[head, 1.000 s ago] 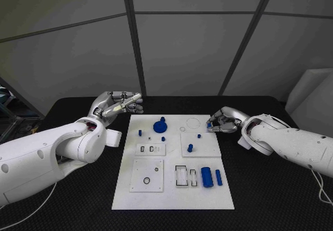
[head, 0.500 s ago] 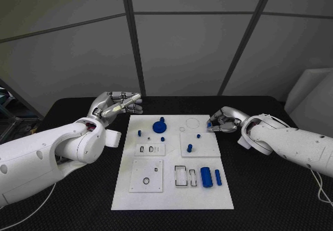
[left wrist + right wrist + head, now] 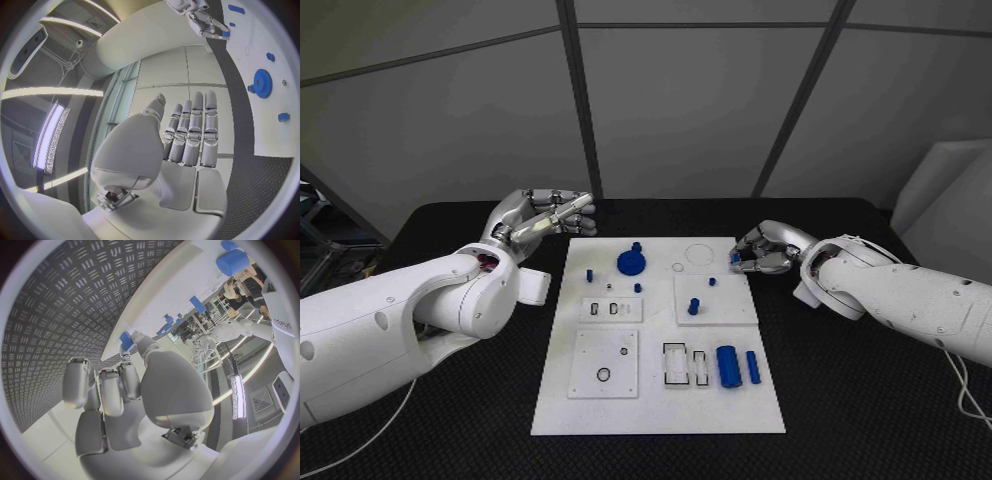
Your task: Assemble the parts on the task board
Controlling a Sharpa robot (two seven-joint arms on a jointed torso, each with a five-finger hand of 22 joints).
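Note:
The white task board (image 3: 661, 400) lies mid-table. Its far part carries a blue gear (image 3: 632, 264) and small blue pegs (image 3: 694, 308). A thick blue cylinder (image 3: 728, 366) and a thinner blue bar (image 3: 753, 367) lie near its front right. My right hand (image 3: 764, 250) hovers at the board's far right edge and pinches a small blue piece (image 3: 734, 259) between thumb and finger. The right wrist view shows that piece (image 3: 126, 340) at my fingertips, over the board (image 3: 181, 290). My left hand (image 3: 540, 214) is raised off the board's far left corner, fingers straight, holding nothing.
White blocks with slots and holes sit on the board: one at the front left (image 3: 606, 365), one in the middle (image 3: 612, 309), one on the right (image 3: 711, 300). Black textured table (image 3: 862, 400) surrounds the board. The left wrist view shows the gear (image 3: 261, 82).
My right hand with the pinched blue piece has edged slightly toward the table's far side. My left hand has not moved.

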